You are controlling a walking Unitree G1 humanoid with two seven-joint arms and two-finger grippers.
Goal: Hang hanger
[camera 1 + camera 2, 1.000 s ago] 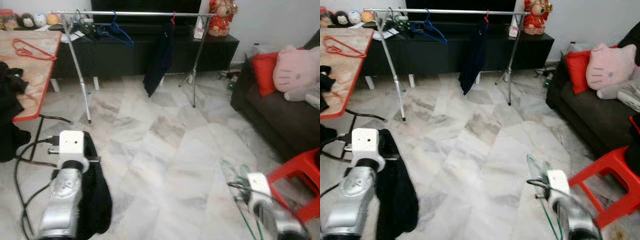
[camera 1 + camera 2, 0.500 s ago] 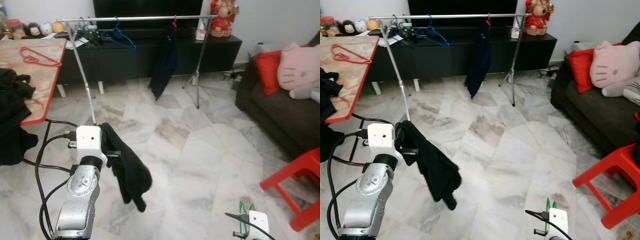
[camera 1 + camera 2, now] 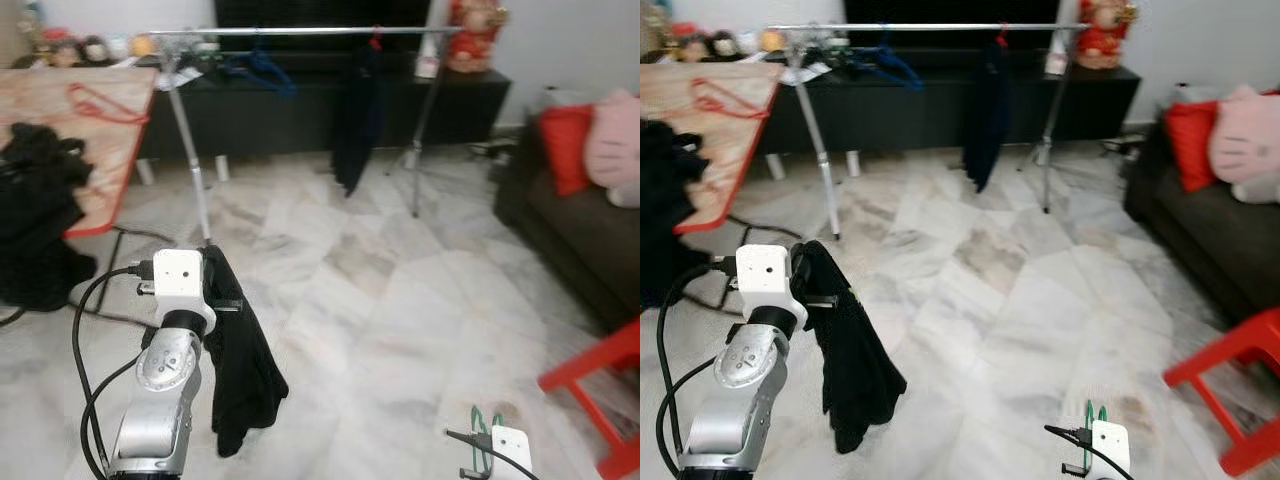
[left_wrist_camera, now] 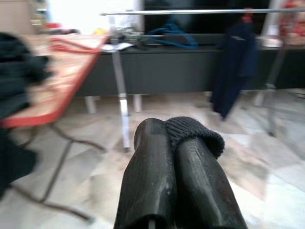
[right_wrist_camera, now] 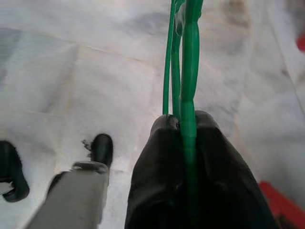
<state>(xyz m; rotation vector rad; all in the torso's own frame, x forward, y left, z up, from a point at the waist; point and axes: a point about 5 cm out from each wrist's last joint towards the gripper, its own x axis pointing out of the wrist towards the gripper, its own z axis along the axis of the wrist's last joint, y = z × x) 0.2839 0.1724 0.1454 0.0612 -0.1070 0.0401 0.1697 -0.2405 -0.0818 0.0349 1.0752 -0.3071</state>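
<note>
My left gripper (image 4: 171,138) is shut on a black knitted garment (image 3: 238,370), which hangs limp from it over the marble floor. The garment hangs beside the gripper in the eye views. My right gripper (image 5: 183,125) is low at my right side, shut on a thin green hanger (image 5: 190,57) whose tip pokes up beside the wrist (image 3: 484,420). Straight ahead across the floor stands a silver clothes rack (image 3: 300,31). On its rail hang a blue hanger (image 3: 262,68) and a dark garment (image 3: 356,130) on a red hanger.
A red-edged table (image 3: 100,215) on my left holds a red hanger (image 3: 95,103) and a pile of black clothes (image 3: 35,190). Its dark metal legs stand on the floor. A dark sofa (image 3: 565,215) and a red stool (image 3: 600,370) stand on the right.
The camera has turned a little left, so the scene has slid right. The black garment has swung down and now hangs straighter from my left gripper.
</note>
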